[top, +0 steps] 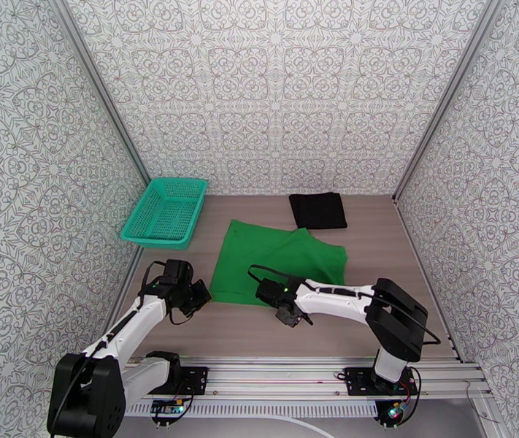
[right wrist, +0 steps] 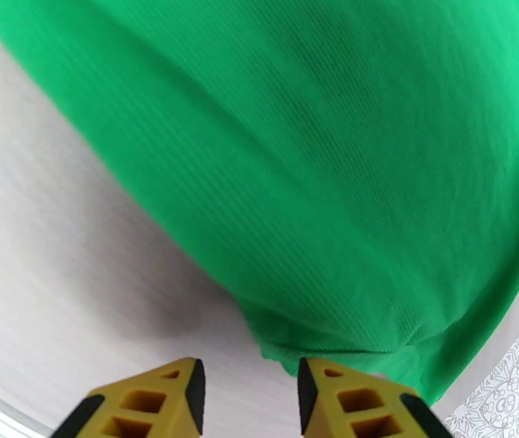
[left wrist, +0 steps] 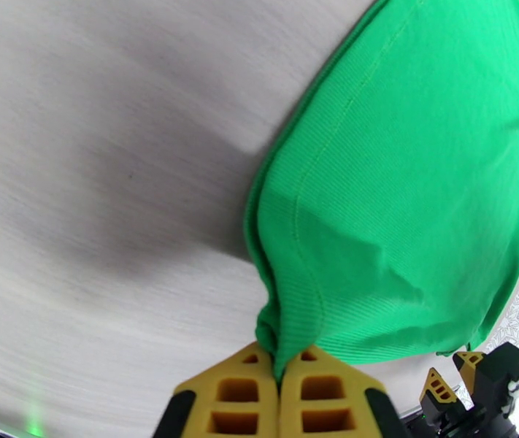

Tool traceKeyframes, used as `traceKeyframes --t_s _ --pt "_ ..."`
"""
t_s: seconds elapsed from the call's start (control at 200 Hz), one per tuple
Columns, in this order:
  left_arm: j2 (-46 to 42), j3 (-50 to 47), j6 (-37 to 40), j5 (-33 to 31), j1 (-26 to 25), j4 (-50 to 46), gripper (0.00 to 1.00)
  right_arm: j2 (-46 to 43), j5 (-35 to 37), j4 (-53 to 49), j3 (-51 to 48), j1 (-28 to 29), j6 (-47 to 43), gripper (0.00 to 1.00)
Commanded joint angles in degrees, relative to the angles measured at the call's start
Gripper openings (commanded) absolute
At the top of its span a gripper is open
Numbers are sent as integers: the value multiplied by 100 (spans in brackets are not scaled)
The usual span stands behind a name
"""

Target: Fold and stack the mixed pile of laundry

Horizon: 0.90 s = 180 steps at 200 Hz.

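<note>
Left tool (left wrist: 279, 368) is pressed together on the near left corner of the green T-shirt (top: 277, 258). Its two yellow fingertips (left wrist: 263, 374) meet with a fold of the ribbed hem pinched between them. In the left wrist view the cloth rises from that pinch into a small peak. A dark shadow lies beside it on the desk (top: 383, 250), so that corner looks raised a little off the surface.

Right tool (right wrist: 248, 388) stands spread. Its yellow fingertips (right wrist: 175, 392) are apart, bare desk shows in the gap, and the shirt's hem lies just ahead of the tips, nearer the right-hand one. Whether the hem touches a fingertip I cannot tell. From above, the right tool sits at the shirt's near edge, about halfway along it. The left tool is at the near left corner, so the two are well apart along the same edge.

The green T-shirt lies spread out in the middle of the desk, mostly flat, with a slanting crease or overlapped layer across its right half. The black garment (top: 318, 210) lies folded into a neat rectangle at the far side of the desk, close to the back wall and just beyond the shirt's far edge; whether the two touch I cannot tell. A teal mesh basket (top: 164, 212) stands at the far left by the side wall, apart from both garments.
</note>
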Motion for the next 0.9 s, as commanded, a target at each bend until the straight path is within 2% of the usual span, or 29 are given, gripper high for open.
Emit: traceKeyframes --t_s 0.0,0.13,0.245,0.43,0.53,0.735,0.895 --pt "-18 163 134 -80 58 -98 0 146 210 54 -62 22 183 40" --pt "-5 177 147 -77 69 -98 0 294 273 112 -76 21 192 39" --pt "-10 176 151 -76 69 -111 0 492 307 117 -72 18 172 31" --pt "-52 215 199 -73 105 -198 0 633 192 150 -141 21 143 0" --pt "-93 250 232 -111 123 -295 0 514 26 111 -205 22 122 0" --pt "-190 263 330 -325 243 -667 0 42 -1002 3 -227 364 -89 0" --pt "-471 127 297 -630 424 -978 0 -31 -1260 -318 -168 690 19 0"
